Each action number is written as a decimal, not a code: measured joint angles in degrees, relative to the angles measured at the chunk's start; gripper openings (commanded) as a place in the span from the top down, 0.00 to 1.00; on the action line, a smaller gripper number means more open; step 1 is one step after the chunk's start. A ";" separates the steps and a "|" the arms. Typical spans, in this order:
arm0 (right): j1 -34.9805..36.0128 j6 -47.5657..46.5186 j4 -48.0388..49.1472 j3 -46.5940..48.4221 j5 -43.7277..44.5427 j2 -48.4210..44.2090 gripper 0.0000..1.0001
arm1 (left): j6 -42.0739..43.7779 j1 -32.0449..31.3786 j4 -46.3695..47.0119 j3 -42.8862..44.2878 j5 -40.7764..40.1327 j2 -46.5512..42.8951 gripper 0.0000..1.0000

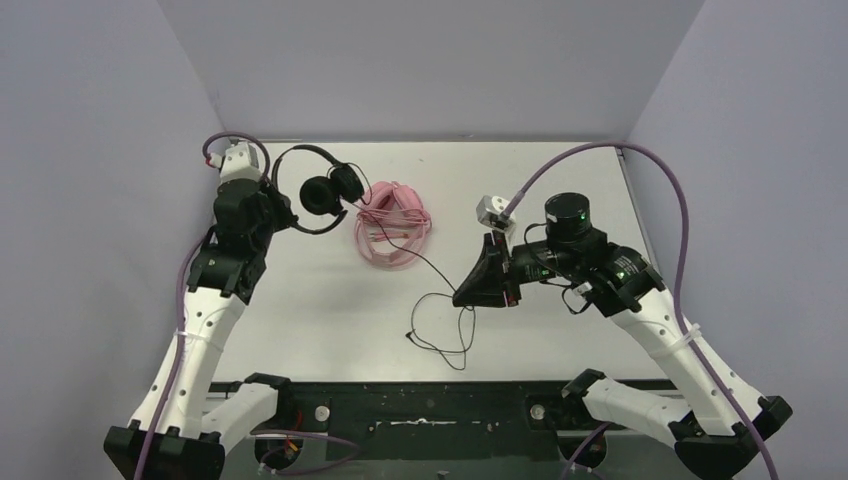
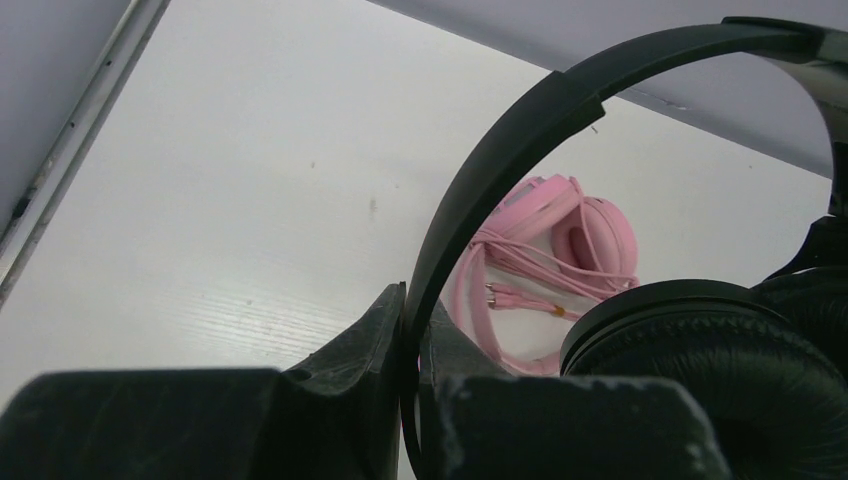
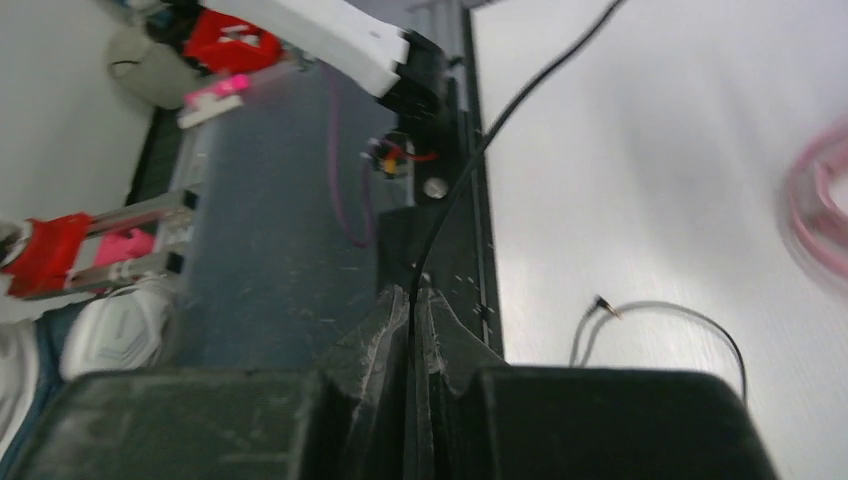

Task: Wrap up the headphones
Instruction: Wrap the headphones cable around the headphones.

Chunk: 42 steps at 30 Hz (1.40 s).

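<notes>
The black headphones (image 1: 320,195) are at the back left, and my left gripper (image 1: 287,210) is shut on their headband (image 2: 520,130). In the left wrist view the band runs between the jaws of the left gripper (image 2: 412,310), with a black ear cup (image 2: 700,340) at the right. The pink headphones (image 1: 392,225) lie just right of them with their pink cable (image 2: 520,265) bunched on top. A thin black cable (image 1: 440,275) trails from there to my right gripper (image 1: 463,296), which is shut on it (image 3: 470,160). Slack loops near the front, ending in the plug (image 1: 412,336).
Grey enclosure walls (image 1: 110,200) stand close on the left, back and right. A black rail (image 1: 420,400) runs along the table's near edge between the arm bases. Purple arm cables (image 1: 660,180) arc over the right side.
</notes>
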 measured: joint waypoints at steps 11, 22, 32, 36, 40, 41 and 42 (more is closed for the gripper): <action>7.43 18.75 17.05 3.32 -19.47 2.58 1.00 | -0.94 2.49 0.15 1.27 -3.37 10.36 1.00; -6.51 7.04 0.90 28.41 22.58 5.51 0.96 | 5.55 2.12 -5.03 -0.20 1.84 9.53 1.00; -12.85 4.11 -3.39 7.61 53.40 23.74 0.66 | 11.02 -8.44 -12.63 -2.32 11.65 -1.68 1.00; -15.39 4.55 -11.39 0.90 53.44 25.92 0.36 | 13.40 -14.08 -13.79 -1.36 8.15 -0.74 1.00; -13.86 4.24 -14.97 5.27 52.76 23.17 0.13 | 14.64 -19.41 -14.62 0.72 0.79 1.95 1.00; -12.61 4.74 -14.78 7.08 52.70 22.10 0.08 | 14.56 -20.48 -14.84 1.09 -1.18 2.40 1.00; -11.08 5.16 -13.92 8.44 52.37 21.11 0.04 | 14.36 -21.24 -14.97 1.36 -2.73 2.73 1.00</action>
